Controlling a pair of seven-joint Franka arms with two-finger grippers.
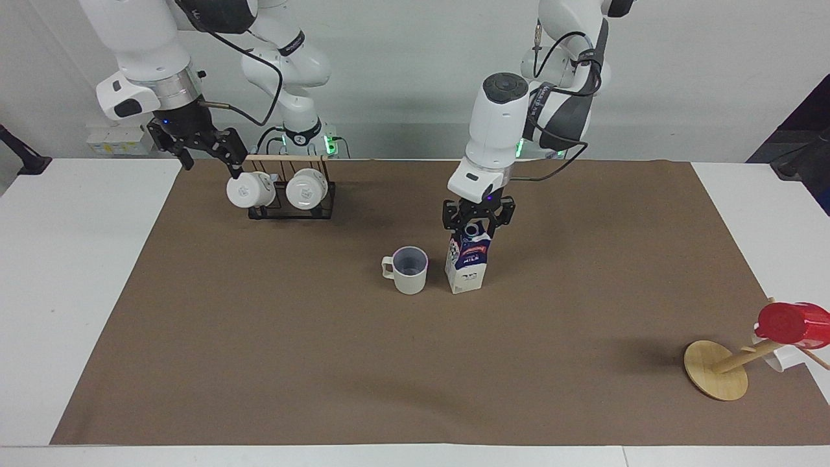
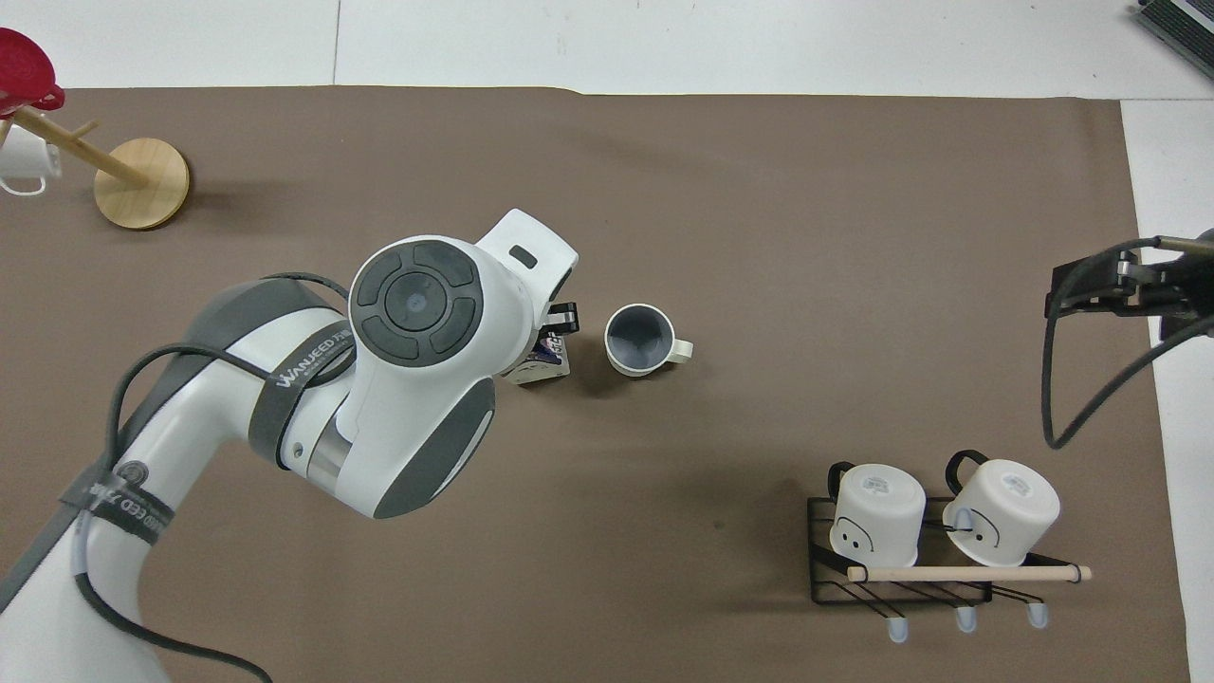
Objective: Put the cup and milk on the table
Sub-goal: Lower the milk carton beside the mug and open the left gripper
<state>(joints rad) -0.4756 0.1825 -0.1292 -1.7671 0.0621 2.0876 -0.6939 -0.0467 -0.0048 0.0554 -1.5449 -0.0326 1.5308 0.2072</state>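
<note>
The milk stands upright on the brown sheet that covers the table. Beside it, toward the right arm's end, stands the cup, upright with its grey-blue inside showing. My left gripper is directly over the milk, open, with one finger on each side of the carton's gable top and the cap between them. In the overhead view the left arm hides most of the milk, and the cup is in plain sight. My right gripper hangs open and holds nothing, off to the side of the mug rack.
A black wire rack holding two white mugs stands near the robots at the right arm's end. A wooden stand with a red cup on it stands at the left arm's end, far from the robots.
</note>
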